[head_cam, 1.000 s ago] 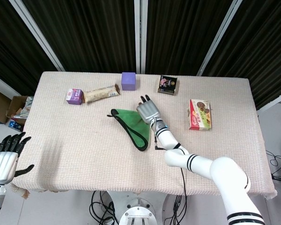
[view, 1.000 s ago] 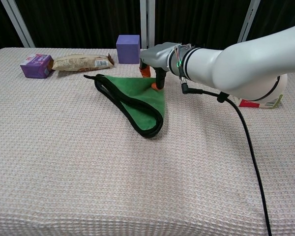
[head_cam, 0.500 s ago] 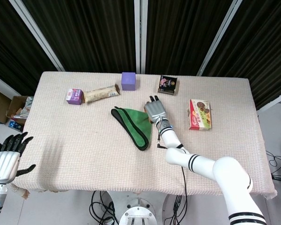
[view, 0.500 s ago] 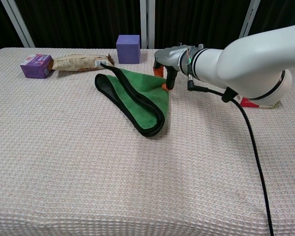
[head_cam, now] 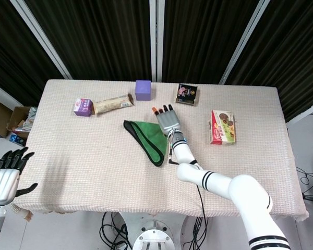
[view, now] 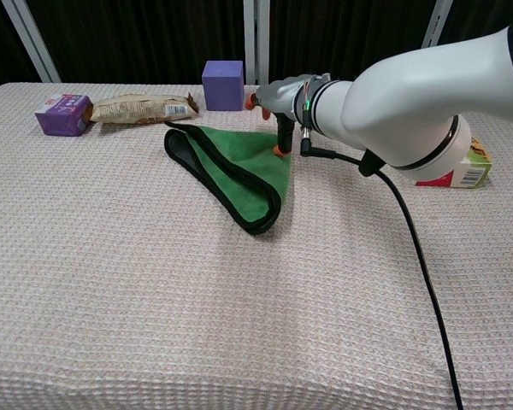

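Observation:
A green cloth point(head_cam: 146, 137) with a black border lies folded in the middle of the table; in the chest view the cloth point(view: 239, 166) is flat. My right hand point(head_cam: 167, 121) hovers over its right corner with fingers stretched out, orange fingertips point(head_cam: 154, 110) pointing to the far side. In the chest view the right hand point(view: 284, 101) reaches one digit down onto the cloth's corner, and nothing is gripped. My left hand point(head_cam: 8, 174) hangs off the table's near left edge, fingers spread and empty.
Along the far side stand a small purple box point(head_cam: 83, 107), a snack bar wrapper point(head_cam: 112, 103), a purple cube point(head_cam: 143, 89) and a dark packet point(head_cam: 187, 94). A biscuit box point(head_cam: 223, 126) lies at the right. A black cable point(view: 410, 248) trails from my right wrist.
The right hand swung right with the cloth's edge lifted, then came back left. The cloth now lies flat and the fingers have straightened. The left hand barely moved.

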Action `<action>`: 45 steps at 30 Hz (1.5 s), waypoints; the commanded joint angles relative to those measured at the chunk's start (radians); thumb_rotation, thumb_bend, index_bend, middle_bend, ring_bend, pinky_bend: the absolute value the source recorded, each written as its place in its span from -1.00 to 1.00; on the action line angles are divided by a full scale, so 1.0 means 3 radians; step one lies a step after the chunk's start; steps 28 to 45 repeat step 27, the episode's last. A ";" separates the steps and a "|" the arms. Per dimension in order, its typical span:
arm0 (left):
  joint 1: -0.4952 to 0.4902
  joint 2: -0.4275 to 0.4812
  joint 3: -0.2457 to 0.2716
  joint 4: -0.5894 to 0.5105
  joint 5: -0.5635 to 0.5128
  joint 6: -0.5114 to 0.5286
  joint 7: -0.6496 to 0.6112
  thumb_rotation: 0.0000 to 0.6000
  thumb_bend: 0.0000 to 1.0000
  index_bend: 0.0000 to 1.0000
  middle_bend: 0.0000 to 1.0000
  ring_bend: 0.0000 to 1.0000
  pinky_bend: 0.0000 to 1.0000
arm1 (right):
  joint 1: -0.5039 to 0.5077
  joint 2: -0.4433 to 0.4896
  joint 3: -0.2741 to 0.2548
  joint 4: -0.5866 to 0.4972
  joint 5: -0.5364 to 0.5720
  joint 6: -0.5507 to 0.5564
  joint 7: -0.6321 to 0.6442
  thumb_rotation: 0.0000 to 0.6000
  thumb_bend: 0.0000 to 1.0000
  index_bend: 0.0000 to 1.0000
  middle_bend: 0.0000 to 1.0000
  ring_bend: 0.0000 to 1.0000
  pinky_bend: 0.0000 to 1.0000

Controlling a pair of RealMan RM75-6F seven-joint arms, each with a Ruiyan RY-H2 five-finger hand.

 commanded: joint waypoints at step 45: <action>-0.0024 0.0017 -0.0101 -0.0236 -0.0016 0.0084 0.0179 1.00 -0.89 -0.67 -0.87 -0.83 -0.83 | -0.3462 0.2536 -0.1601 -0.2796 -0.3368 0.3612 0.2468 1.00 -0.43 -0.99 -0.79 -1.00 -1.00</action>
